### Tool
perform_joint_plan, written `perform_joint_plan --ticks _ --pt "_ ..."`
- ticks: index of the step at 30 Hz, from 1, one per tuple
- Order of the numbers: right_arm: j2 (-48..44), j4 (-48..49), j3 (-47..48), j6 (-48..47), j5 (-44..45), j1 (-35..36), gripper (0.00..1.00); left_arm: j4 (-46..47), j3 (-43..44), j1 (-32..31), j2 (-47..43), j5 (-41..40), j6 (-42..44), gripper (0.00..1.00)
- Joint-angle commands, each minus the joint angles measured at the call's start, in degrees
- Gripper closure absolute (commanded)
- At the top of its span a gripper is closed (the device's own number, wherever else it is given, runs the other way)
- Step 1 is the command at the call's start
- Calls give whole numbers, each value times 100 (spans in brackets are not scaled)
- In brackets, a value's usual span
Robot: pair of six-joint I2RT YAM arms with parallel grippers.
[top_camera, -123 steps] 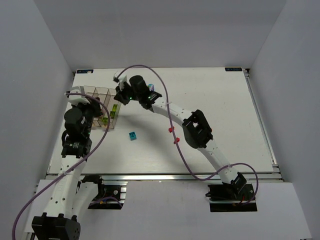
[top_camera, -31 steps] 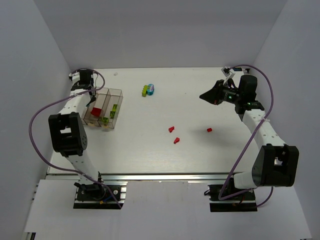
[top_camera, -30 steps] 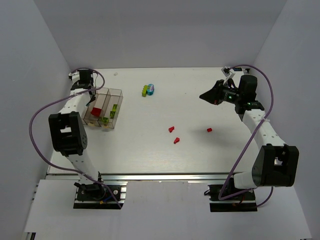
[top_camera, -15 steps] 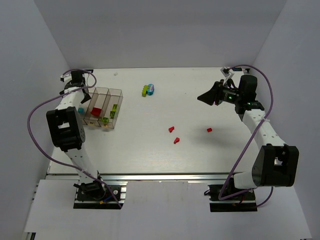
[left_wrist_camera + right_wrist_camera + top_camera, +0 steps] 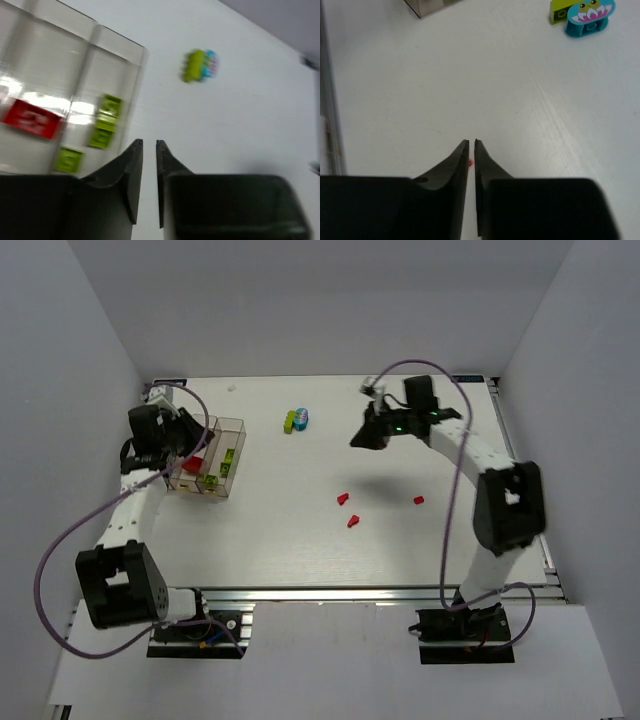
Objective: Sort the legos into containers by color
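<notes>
Three joined clear containers (image 5: 222, 455) stand at the left; in the left wrist view (image 5: 75, 65) they hold a red brick (image 5: 30, 118) and lime bricks (image 5: 105, 120). My left gripper (image 5: 192, 438) hovers over them, slightly open and empty (image 5: 148, 146), hiding the leftmost bin from above. A lime brick (image 5: 289, 421) and a cyan brick (image 5: 302, 419) lie together at the back. Red bits (image 5: 343, 499) (image 5: 352, 521) (image 5: 419, 500) lie mid-table. My right gripper (image 5: 357, 440) is shut and empty above the table (image 5: 471, 142). The cyan brick (image 5: 590, 16) is ahead of it, and a red bit (image 5: 470, 162) shows through the gap.
White walls close in on the table's left, back and right sides. The right arm's purple cable (image 5: 400, 368) arcs over the back of the table. A corner of the containers (image 5: 427, 6) shows at the top of the right wrist view.
My right gripper has swung left from the right side to the back middle. My left gripper has come from the far-left corner to above the containers. The bricks have not moved.
</notes>
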Motion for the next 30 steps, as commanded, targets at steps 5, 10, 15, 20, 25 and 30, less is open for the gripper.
perform_joint_plan --ticks 5,10,15,20,25,30 --pt "3632 -2102 5215 -129 1683 814 13 1399 -1610 -93 -867 2314 -141 29" --pt "3627 -838 4389 -1646 2432 1500 11 1452 -1594 -93 -1184 2410 -175 28" --pt "4095 -399 4585 -2193 2124 1527 11 1434 -1585 -93 -1229 2498 -237 28" --pt "4497 94 4863 -2396 1955 1553 11 1391 -1568 -93 -1308 2490 -255 28" --pt "5016 348 5689 -1879 2595 1536 11 1356 -1568 -93 -1396 2463 -237 27" --pt "4807 656 5393 -537 2642 1518 17 1364 -1550 -93 -1352 2524 -264 27"
